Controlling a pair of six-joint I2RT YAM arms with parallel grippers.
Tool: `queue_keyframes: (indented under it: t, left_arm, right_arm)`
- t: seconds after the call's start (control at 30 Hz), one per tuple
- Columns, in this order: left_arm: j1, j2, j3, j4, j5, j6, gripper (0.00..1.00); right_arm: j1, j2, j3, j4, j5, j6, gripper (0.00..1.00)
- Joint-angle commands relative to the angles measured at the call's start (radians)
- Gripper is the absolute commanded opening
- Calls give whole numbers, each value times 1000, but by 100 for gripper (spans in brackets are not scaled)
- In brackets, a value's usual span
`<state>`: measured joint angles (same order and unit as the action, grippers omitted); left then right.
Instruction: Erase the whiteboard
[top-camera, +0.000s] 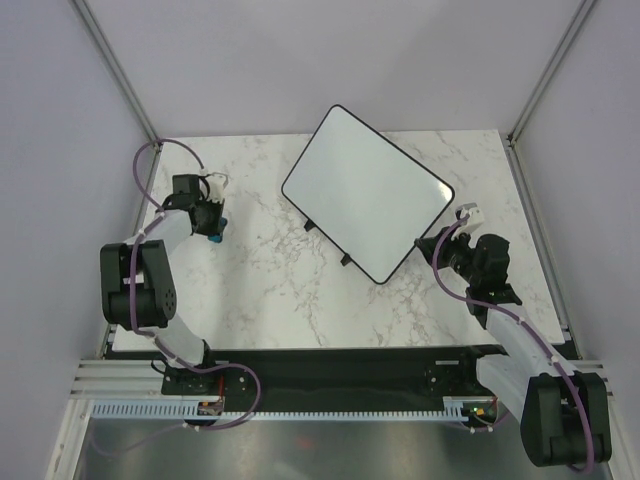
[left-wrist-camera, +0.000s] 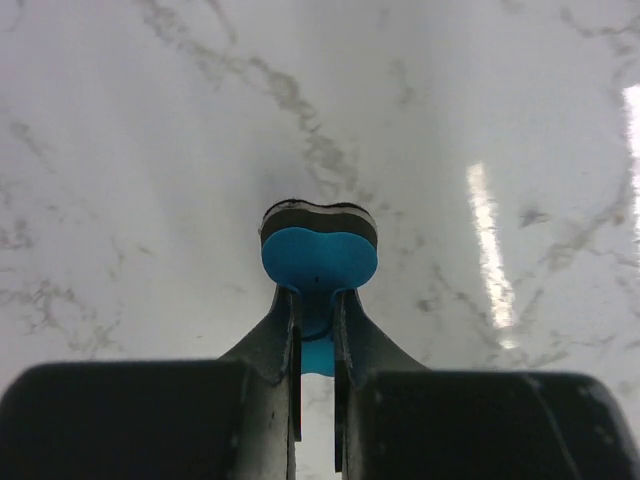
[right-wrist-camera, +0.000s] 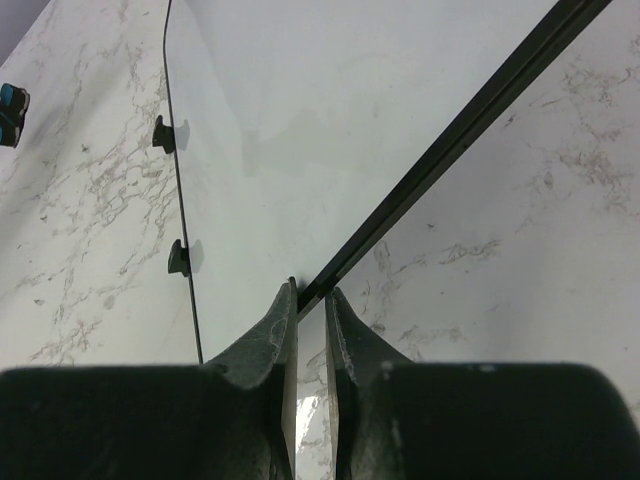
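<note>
The whiteboard (top-camera: 365, 190) lies turned at an angle on the marble table (top-camera: 260, 290), and its glossy white face (right-wrist-camera: 300, 130) shows no marks. My right gripper (top-camera: 432, 247) is at the board's lower right edge, and in the right wrist view its jaws (right-wrist-camera: 310, 293) are pinched on the thin black frame. At the table's left side my left gripper (top-camera: 213, 232) is shut on a small blue bone-shaped eraser (left-wrist-camera: 320, 255). The eraser's dark felt side is tilted toward the board. The jaws (left-wrist-camera: 317, 295) clamp the eraser's narrow waist.
Two small black feet (right-wrist-camera: 160, 133) stick out from the board's near-left edge. Grey enclosure walls and metal posts (top-camera: 115, 70) bound the table at the back and sides. A black strip (top-camera: 330, 375) runs along the near edge by the arm bases.
</note>
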<state>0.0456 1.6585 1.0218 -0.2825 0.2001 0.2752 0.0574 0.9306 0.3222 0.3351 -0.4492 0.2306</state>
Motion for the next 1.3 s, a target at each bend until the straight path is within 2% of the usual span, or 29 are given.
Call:
queue_keyframes:
  t: [0.0,0.23,0.37,0.53,0.67,0.8,0.87,0.9,0.97,1.1,1.27]
  left_arm:
    - [45,-2,12,34,-122,134,2]
    - [45,52,1,32,-195,196,5]
    - [46,60,-12,23,-171,196,25]
    - [45,61,-23,26,-140,190,35]
    - [48,41,-34,25,-119,188,47]
    - [46,24,-35,17,-94,177,54]
    - [46,14,-35,14,-87,176,59]
    - [48,11,-35,13,-85,174,81]
    - [46,-8,-35,2,-77,174,97]
    - [46,-57,-42,-18,-45,159,99]
    - [46,-147,-60,-53,24,150,99]
  right_arm:
    - [10,-3,12,15,-19,-25,5]
    - [12,10,17,18,-29,-17,13]
    - [12,1,12,13,-22,-17,26]
    - [13,-1,15,2,-17,-17,37]
    - [13,-7,14,1,-14,-19,40]
    - [13,-7,17,-1,-13,-20,43]
    - [12,-12,15,-5,-9,-20,48]
    - [12,-13,15,-7,-8,-19,49]
    - [13,-22,15,-13,-2,-19,53]
    - [13,-36,11,-22,18,-10,59]
    - [15,-70,15,-60,49,-4,79]
